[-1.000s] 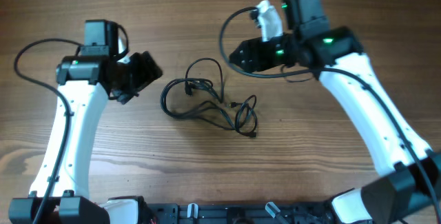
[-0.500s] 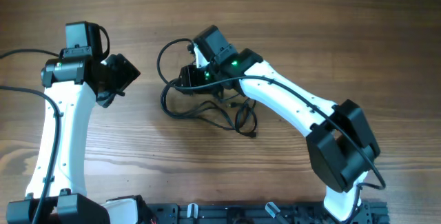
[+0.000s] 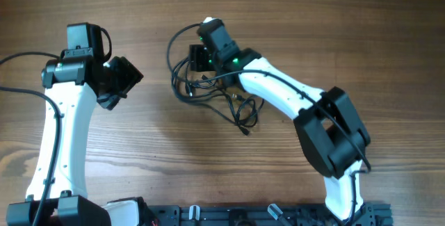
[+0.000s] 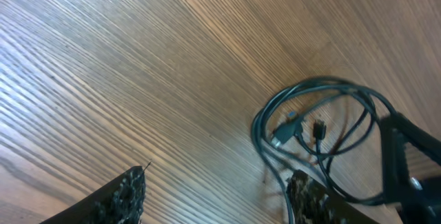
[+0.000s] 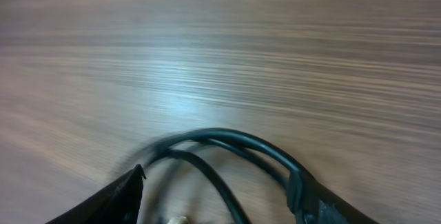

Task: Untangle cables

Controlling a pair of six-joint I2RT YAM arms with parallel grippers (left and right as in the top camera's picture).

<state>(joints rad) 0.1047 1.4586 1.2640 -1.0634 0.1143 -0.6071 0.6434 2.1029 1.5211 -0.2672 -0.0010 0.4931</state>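
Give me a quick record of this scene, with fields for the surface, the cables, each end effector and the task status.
surface: wooden table
cables: thin black cords in one tangled bundle near the table's middle, with small plug ends showing
left end effector: open, empty, off to the side of the bundle and not touching it
right end effector: open, down at the bundle's far side, with a cable loop in the gap between its fingers
task status: cables not yet untangled

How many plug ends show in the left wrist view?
2: a silvery plug and a darker plug beside it, both ringed by the cables; more may be hidden.
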